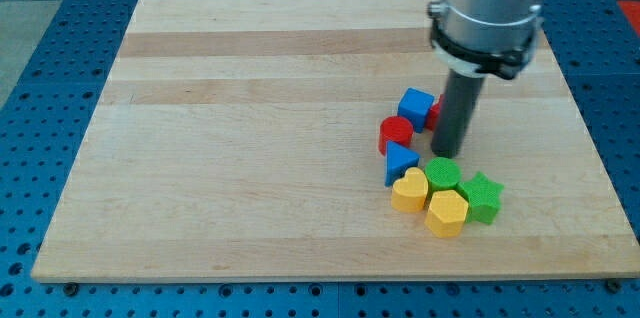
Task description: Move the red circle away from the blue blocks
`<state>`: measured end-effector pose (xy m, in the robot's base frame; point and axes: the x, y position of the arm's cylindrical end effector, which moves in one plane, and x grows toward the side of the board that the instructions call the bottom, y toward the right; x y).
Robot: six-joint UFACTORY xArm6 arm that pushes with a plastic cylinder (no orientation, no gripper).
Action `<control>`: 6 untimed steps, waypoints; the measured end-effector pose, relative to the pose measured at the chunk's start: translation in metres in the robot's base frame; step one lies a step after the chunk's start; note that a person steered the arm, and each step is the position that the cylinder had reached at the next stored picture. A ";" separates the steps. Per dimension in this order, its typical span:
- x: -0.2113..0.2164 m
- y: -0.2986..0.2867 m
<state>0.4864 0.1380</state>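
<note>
The red circle (394, 133) sits right of the board's middle, touching the blue cube (416, 108) above it and the blue triangle (400, 162) below it. My tip (447, 152) is just to the view's right of the red circle, a short gap away, level with the blue triangle's top. Another red block (435, 111) peeks out right of the blue cube, mostly hidden behind the rod.
A green circle (442, 174), a green star (481, 196), a yellow heart (410, 193) and a yellow hexagon (446, 212) cluster below my tip. The wooden board (250, 138) lies on a blue perforated table.
</note>
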 end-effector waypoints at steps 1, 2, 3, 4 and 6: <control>0.000 -0.022; 0.000 -0.101; 0.000 -0.153; 0.000 -0.126; -0.012 -0.090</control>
<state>0.4743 0.0475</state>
